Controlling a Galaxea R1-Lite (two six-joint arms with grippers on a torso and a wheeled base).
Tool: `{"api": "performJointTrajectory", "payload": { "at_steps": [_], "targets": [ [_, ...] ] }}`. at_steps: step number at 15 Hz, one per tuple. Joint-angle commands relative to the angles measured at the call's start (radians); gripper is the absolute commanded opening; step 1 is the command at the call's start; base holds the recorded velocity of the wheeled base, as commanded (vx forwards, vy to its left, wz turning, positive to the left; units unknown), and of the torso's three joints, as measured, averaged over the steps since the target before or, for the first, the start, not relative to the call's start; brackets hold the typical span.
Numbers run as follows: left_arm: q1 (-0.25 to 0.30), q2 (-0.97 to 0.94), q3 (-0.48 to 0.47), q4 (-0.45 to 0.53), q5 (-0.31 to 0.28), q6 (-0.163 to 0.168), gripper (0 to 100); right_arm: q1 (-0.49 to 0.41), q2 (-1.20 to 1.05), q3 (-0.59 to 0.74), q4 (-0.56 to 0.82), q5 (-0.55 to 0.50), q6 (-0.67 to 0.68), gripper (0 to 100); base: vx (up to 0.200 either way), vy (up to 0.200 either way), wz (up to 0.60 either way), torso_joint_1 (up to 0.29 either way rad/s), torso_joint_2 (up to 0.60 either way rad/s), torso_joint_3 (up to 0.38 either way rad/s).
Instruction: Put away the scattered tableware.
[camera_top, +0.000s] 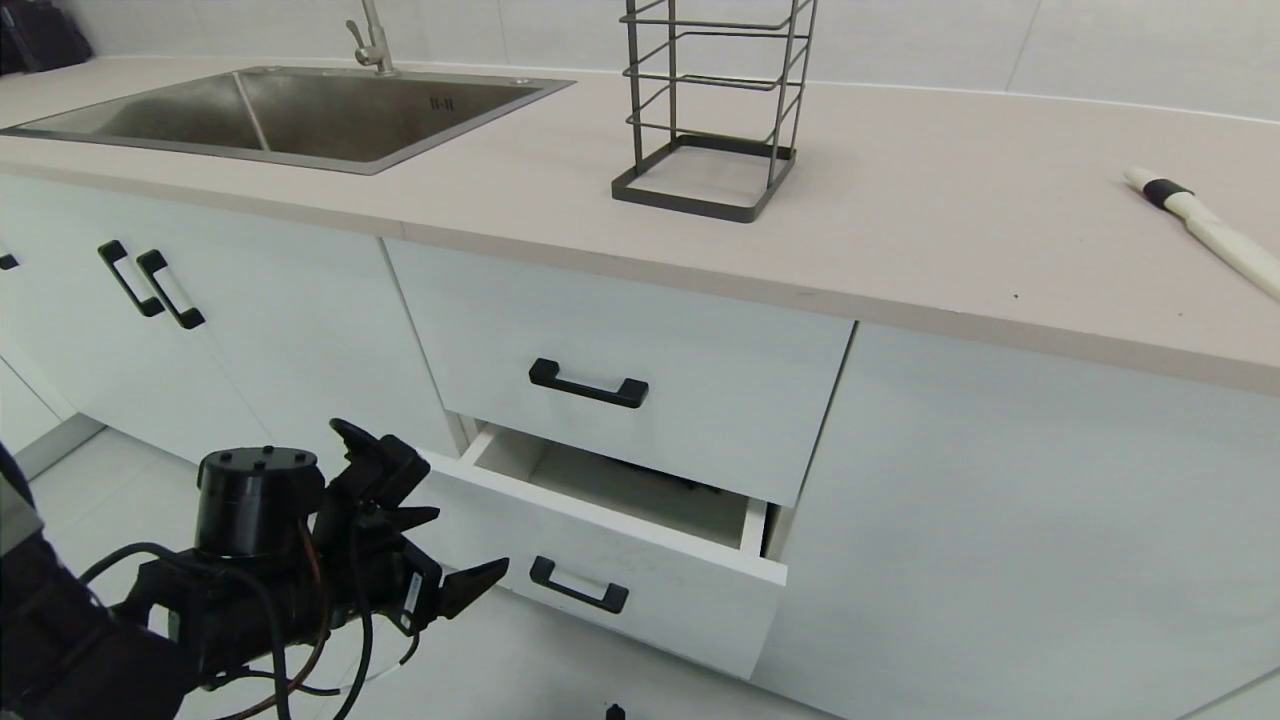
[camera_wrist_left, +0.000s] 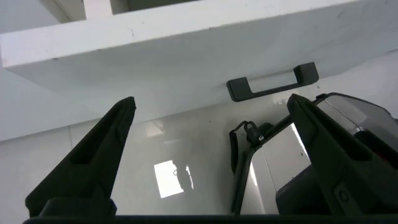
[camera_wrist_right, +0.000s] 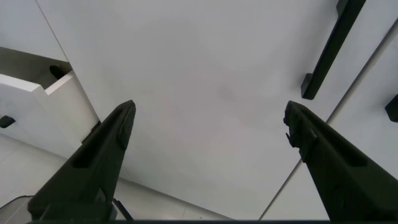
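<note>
Holding left gripper (camera_wrist_left: 210, 106) agape just left of the half-open lower drawer (camera_top: 650, 550). Next, likely: pushing the drawer shut.

Wall (camera_top: 1100, 40): pale tiles behind the counter.
Countertop (camera_top: 950, 230): long, beige, with a steel sink (camera_top: 330, 125) set in at the left and a faucet (camera_top: 372, 40) behind it.
Cabinets (camera_top: 1000, 520): white fronts, black handles (camera_top: 150, 285).
Floor (camera_top: 560, 680): light grey and glossy.
</note>
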Motion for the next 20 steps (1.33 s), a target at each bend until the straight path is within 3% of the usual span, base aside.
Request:
{"api": "performJointTrajectory", "payload": {
  "at_steps": [1,20],
  "targets": [
    [0.001,0.028,-0.027,-0.012,-0.001,-0.001,100,-0.001,0.001,0.0,0.0,0.001,0.0,100,0.0,0.0,0.0,0.0,0.0,0.0],
    [0.034,0.196,-0.301,-0.027,-0.009,-0.011,100,-0.001,0.001,0.0,0.0,0.001,0.001,100,0.0,0.0,0.0,0.0,0.0,0.0]
  ]
}}
